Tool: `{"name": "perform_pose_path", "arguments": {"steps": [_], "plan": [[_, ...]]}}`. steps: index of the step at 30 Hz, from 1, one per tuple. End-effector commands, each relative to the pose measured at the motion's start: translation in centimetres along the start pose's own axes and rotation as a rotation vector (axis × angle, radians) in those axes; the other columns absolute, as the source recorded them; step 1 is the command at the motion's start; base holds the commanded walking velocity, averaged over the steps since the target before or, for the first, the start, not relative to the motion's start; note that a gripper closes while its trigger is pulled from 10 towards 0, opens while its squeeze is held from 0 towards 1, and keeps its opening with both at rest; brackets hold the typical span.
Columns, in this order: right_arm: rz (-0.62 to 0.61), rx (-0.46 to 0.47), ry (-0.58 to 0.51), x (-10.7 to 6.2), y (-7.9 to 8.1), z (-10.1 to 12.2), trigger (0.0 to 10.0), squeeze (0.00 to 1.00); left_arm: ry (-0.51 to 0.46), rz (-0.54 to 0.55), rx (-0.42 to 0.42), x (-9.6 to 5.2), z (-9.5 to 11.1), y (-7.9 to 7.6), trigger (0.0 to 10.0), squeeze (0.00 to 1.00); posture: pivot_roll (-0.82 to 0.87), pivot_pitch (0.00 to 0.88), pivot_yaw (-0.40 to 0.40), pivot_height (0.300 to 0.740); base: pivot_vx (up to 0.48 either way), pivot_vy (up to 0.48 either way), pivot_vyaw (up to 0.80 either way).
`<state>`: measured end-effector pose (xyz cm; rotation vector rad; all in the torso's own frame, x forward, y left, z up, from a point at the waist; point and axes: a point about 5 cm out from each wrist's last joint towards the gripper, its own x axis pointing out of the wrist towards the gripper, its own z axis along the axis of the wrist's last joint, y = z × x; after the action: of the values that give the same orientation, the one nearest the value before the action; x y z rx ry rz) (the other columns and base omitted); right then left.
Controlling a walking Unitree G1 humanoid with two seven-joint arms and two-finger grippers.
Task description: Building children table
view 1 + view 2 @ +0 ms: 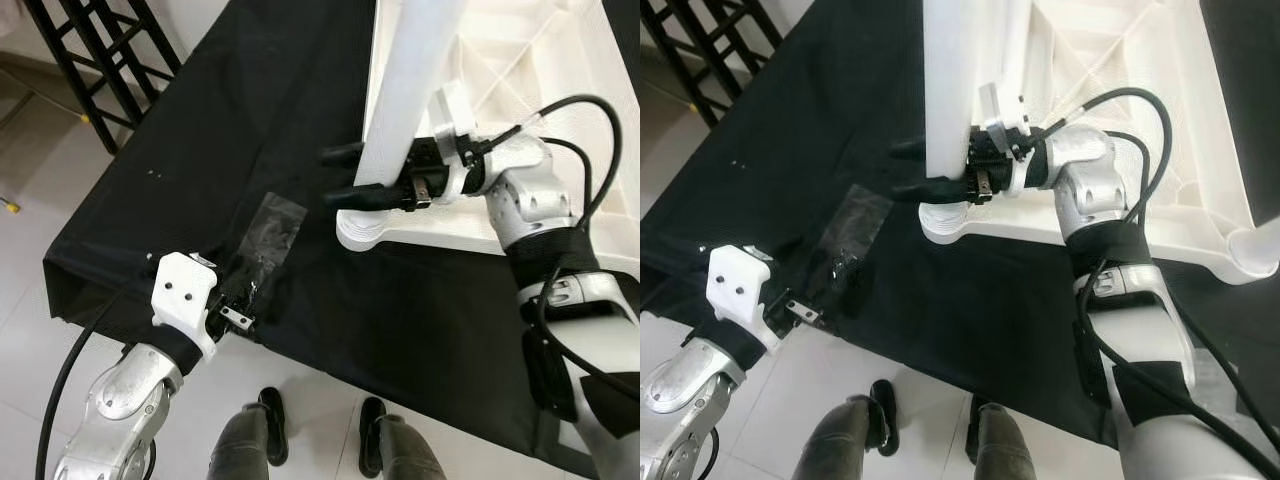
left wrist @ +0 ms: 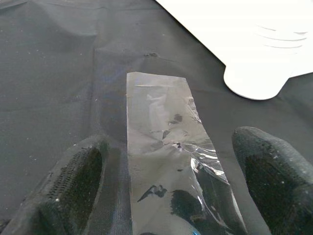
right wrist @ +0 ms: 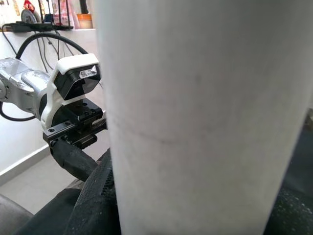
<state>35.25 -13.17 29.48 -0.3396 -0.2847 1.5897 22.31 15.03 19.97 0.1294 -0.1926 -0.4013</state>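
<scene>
Upright at the near corner of the overturned white tabletop (image 1: 520, 70) stands a white table leg (image 1: 405, 90), its foot set into the rounded corner socket (image 1: 365, 228). The right pincer (image 1: 345, 175) reaches in from the side and pinches this leg low down, one black finger showing on each side of the tube; in the right wrist view the leg's pale surface (image 3: 205, 117) stands right against the camera. The tabletop lies underside up, its moulded ribs showing, on a black cloth (image 1: 240, 130) that covers the table and hangs over its near edge. Well apart from the leg, toward the near edge of the cloth, lies a clear plastic bag (image 2: 164, 156), flat and crinkled, with small dark pieces inside. The left pincer (image 2: 171, 183) hovers low over it with its fingers (image 2: 73, 188) spread wide, one on either side of the bag. Beyond the cloth's far left corner stands a black metal rack (image 1: 95, 50) on a pale tiled floor (image 1: 30, 190). By the near edge, a person's two feet in dark shoes (image 1: 272, 425) stand on the tiles.
</scene>
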Motion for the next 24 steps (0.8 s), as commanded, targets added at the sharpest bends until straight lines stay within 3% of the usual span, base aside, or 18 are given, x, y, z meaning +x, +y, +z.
{"name": "perform_pose_path", "arguments": {"steps": [1, 11, 14, 16, 18, 19, 20, 21, 22, 23, 24], "plan": [[0.024, 0.161, 0.078, -0.7, 1.6, -3.7, 10.0, 0.00, 0.034, -0.015, 0.006, -0.3, -0.5, -0.2, 10.0, 0.00, 0.21, 0.412, 0.006, 0.740, 0.000, 0.000, 0.00], [0.030, 0.174, 0.175, -1.1, 1.7, -4.1, 10.0, 0.00, 0.034, -0.016, 0.007, -0.2, -0.6, -0.2, 10.0, 0.00, 0.20, 0.403, -0.008, 0.740, 0.000, 0.000, 0.00], [-0.229, 0.208, 0.205, -0.3, 2.7, -6.3, 10.0, 0.00, 0.031, -0.009, 0.010, -0.2, -0.6, 0.0, 10.0, 0.00, 0.18, 0.408, -0.024, 0.740, 0.000, 0.000, 0.00], [-0.229, 0.208, 0.205, -0.3, 2.7, -6.3, 10.0, 0.00, 0.031, -0.009, 0.010, -0.2, -0.6, 0.0, 10.0, 0.00, 0.18, 0.408, -0.024, 0.740, 0.000, 0.000, 0.00], [-0.506, 0.303, 0.230, 1.6, 5.9, -8.9, 10.0, 0.00, 0.031, 0.002, 0.015, -0.3, -0.6, 0.3, 10.0, 0.00, 0.17, 0.409, -0.022, 0.740, 0.000, 0.000, 0.00], [-0.506, 0.303, 0.230, 1.6, 5.9, -8.9, 10.0, 0.00, 0.031, 0.002, 0.015, -0.3, -0.6, 0.3, 10.0, 0.00, 0.17, 0.409, -0.022, 0.740, 0.000, 0.000, 0.00], [-0.619, 0.341, 0.244, 2.2, 7.2, -9.5, 10.0, 0.00, 0.032, 0.005, 0.017, -0.3, -0.6, 0.4, 10.0, 0.00, 0.17, 0.409, -0.020, 0.740, 0.000, 0.000, 0.00], [-0.619, 0.341, 0.244, 2.2, 7.2, -9.5, 10.0, 0.00, 0.032, 0.005, 0.017, -0.3, -0.6, 0.4, 10.0, 0.00, 0.17, 0.409, -0.020, 0.740, 0.000, 0.000, 0.00], [-0.845, 0.392, 0.297, 3.9, 10.1, -10.5, 10.0, 0.00, 0.031, 0.005, 0.020, -0.2, -0.6, 0.6, 10.0, 0.00, 0.17, 0.405, -0.008, 0.740, 0.000, 0.000, 0.00], [-1.020, 0.427, 0.337, 4.3, 11.9, -10.6, 10.0, 0.00, 0.030, 0.005, 0.022, -0.2, -0.6, 0.8, 10.0, 0.00, 0.17, 0.405, -0.008, 0.740, 0.000, 0.000, 0.00], [-1.152, 0.429, 0.359, 4.5, 12.5, -10.6, 10.0, 0.00, 0.027, 0.001, 0.025, 0.0, -0.6, 0.9, 10.0, 0.00, 0.16, 0.389, 0.010, 0.740, 0.000, 0.000, 0.00]]}}
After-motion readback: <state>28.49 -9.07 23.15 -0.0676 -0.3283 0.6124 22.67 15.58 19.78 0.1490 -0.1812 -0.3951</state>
